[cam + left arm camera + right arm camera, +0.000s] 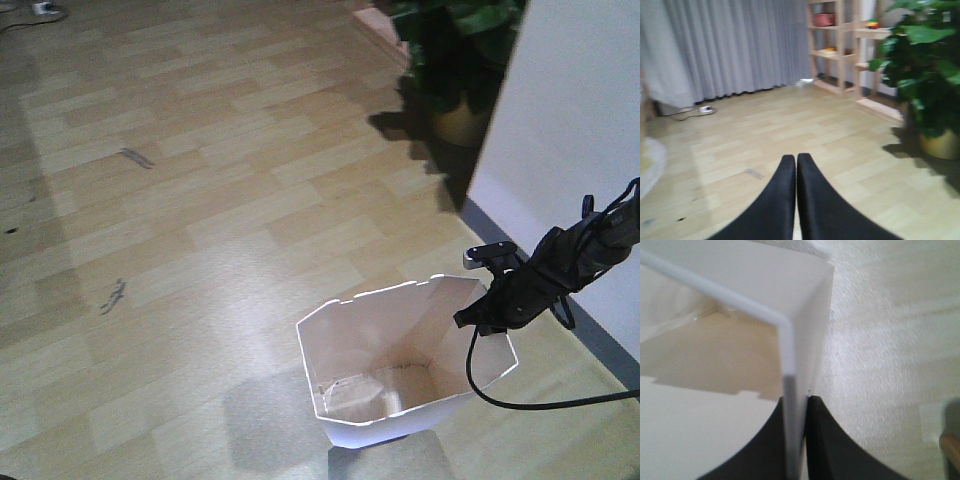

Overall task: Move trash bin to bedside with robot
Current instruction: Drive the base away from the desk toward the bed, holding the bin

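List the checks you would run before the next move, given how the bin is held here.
1. Right hand clamped on the trash bin wall: ok, one finger on each side.
2. Left hand free: ok, shut on nothing.
3. Bin upright, opening up: ok.
4. Cable clear of the bin: not ok, it crosses the rim in the front view.
5. Route to the bedside: cannot tell, no bed in any view.
6. Side clearance: cannot tell; the white wall stands close to the arm.
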Motion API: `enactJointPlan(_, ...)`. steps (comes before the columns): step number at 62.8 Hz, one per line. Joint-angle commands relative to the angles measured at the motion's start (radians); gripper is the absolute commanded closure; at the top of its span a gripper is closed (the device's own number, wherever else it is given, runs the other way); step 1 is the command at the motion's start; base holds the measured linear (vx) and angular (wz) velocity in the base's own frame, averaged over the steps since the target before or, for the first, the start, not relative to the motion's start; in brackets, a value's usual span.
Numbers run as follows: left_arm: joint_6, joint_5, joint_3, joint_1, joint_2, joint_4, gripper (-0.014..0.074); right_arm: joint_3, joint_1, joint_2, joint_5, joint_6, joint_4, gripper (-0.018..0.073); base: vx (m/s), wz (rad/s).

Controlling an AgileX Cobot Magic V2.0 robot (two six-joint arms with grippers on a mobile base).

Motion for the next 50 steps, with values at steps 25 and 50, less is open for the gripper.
enactJointPlan(25,-0.004,-0.073,-0.021,0.000,-0.004,-0.005,0.0603,-0.018,-0.002,-0.086,0.039,0.000,0.042,0.0564,0.08,0.52)
enactJointPlan(50,-0.004,-0.073,-0.021,0.000,-0.004,-0.005,0.0603,-0.018,-0.002,-0.086,0.040,0.000,0.042,0.0564,0.06,0.25)
